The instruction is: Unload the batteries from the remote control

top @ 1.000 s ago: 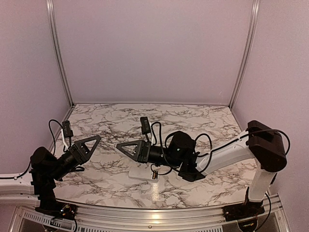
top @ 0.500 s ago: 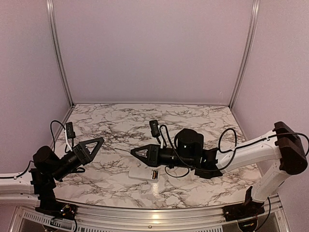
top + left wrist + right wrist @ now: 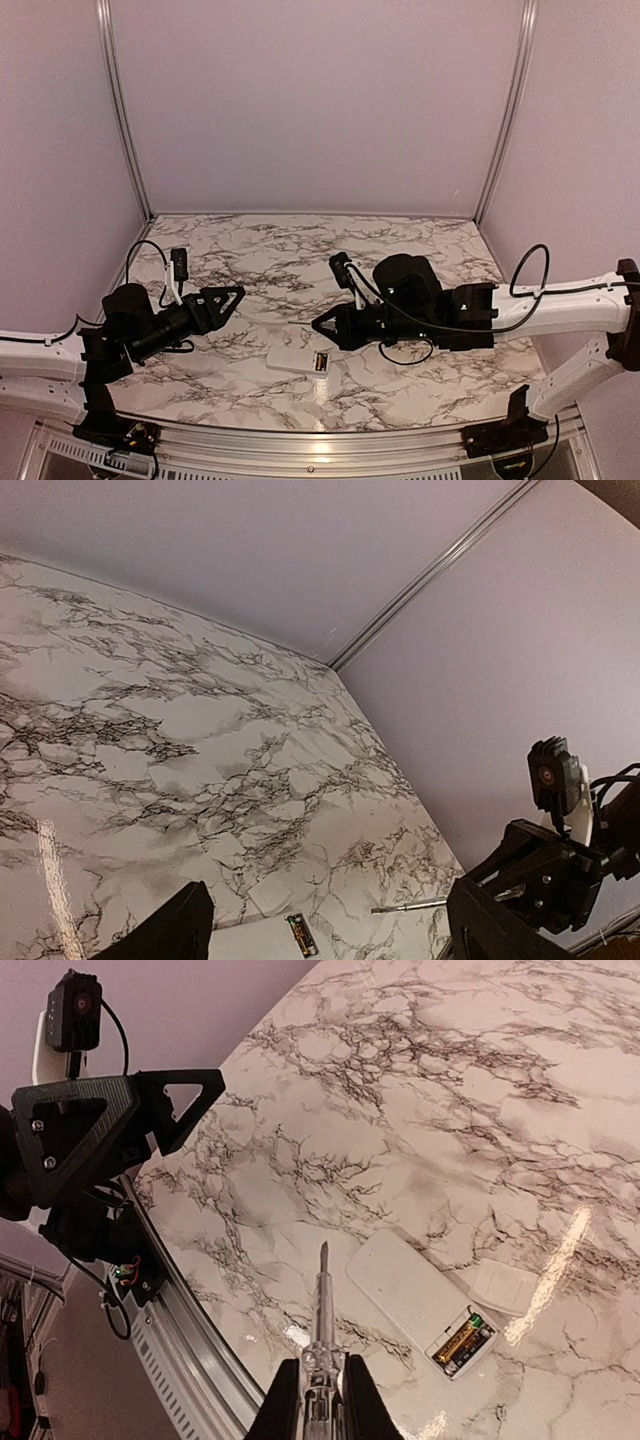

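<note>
White, the remote control (image 3: 405, 1295) lies flat on the marble counter (image 3: 400, 250) near its front edge, back compartment uncovered, batteries (image 3: 462, 1342) seated inside, detached panel (image 3: 505, 1286) just beside it. Right fingers (image 3: 282, 1410) clamp a thin pale stick (image 3: 322, 1290) above the counter; left fingers (image 3: 165, 935) hang wide apart, holding nothing.

The table (image 3: 300, 245) I work over is a glossy white marble-patterned top with dark veins, catching streaks of light. The remote control (image 3: 410, 1295) lies flat on it, its battery bay uncovered. Just beside the remote's open end rests the white back panel (image 3: 508, 1287), flat on the marble too.
</note>
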{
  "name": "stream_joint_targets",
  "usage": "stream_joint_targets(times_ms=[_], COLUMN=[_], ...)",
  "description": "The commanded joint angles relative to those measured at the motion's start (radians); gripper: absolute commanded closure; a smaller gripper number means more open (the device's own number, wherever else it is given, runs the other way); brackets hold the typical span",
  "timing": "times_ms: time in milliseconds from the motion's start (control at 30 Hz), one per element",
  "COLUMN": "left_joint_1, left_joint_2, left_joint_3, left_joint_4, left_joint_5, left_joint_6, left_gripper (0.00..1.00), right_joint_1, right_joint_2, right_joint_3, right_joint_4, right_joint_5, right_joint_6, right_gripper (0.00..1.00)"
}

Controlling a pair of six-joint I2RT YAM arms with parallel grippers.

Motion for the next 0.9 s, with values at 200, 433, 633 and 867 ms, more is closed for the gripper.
stream_joint_targets(times_ms=[200,433,633,867], left_joint_1=[-0.033,-0.077,-0.112,-0.115], left_joint_2=[0.238,0.331,0.353,0.384], left_joint_3=[0.174,0.265,0.311,0.31], left_joint_4=[-0.163,-0.282,-0.42,-0.494], left_joint_5=[-0.002,-0.05,-0.091,-0.085], left_joint_6=[0.044,0.051,0.035,0.04], left_gripper=[0.18,0.21,0.22,0.22], right_joint_1=[-0.044,-0.076,-0.075,-0.076], right_joint_2=[-0.082,-0.073,-0.081,-0.083], right_joint_3=[0.086,0.114,0.134,0.12], right_joint_4=[-0.381,-0.467,-0.514,-0.504], right_joint_5=[0.005,-0.061,-0.067,-0.056], right_joint_6=[-0.066,-0.079,-0.08,-0.088], right_gripper=[1.0,1.0,1.0,1.0])
